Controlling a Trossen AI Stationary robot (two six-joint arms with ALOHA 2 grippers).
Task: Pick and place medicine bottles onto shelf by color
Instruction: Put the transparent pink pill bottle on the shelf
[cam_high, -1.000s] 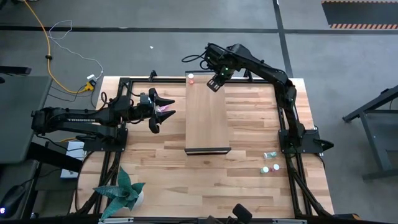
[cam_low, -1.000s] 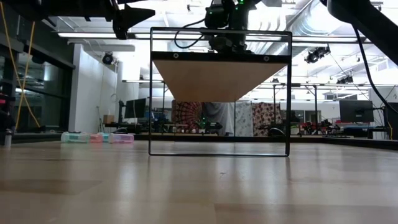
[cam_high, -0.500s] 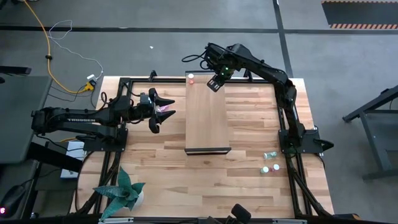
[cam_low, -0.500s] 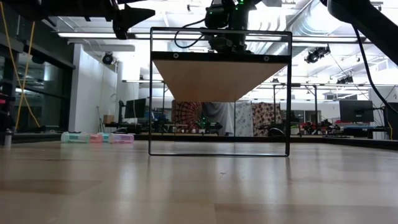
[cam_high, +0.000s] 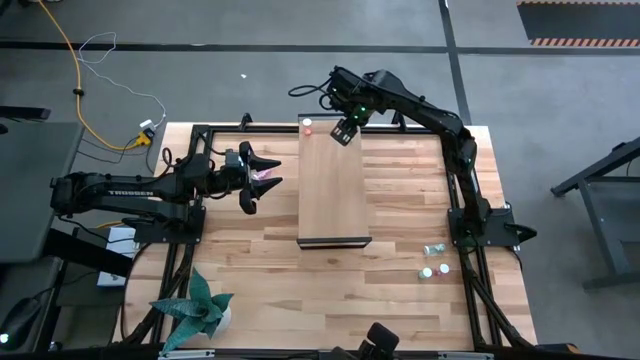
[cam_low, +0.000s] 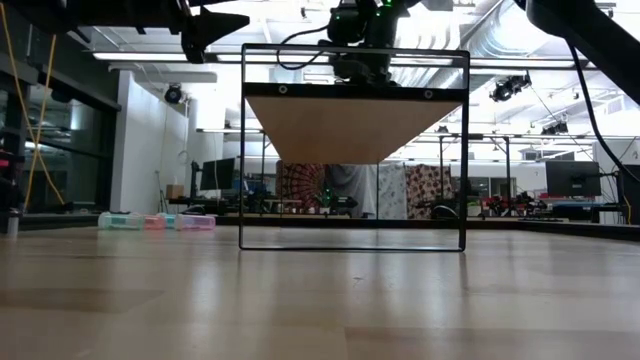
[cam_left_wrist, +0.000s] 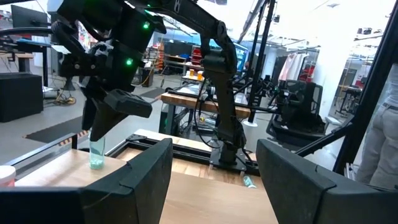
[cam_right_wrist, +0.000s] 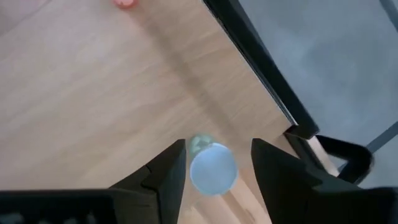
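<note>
While left gripper (cam_high: 262, 180) gapes (idle), right gripper (cam_high: 343, 133) opens around teal bottle (cam_left_wrist: 96, 153) on shelf (cam_high: 333, 190).

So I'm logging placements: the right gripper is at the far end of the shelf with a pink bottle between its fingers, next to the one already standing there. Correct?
Not quite: the bottle between the fingers of the right gripper is teal-green, not pink, as the left wrist view shows. The rest holds: it is at the far end of the shelf, near the pink bottle already standing there.
</note>
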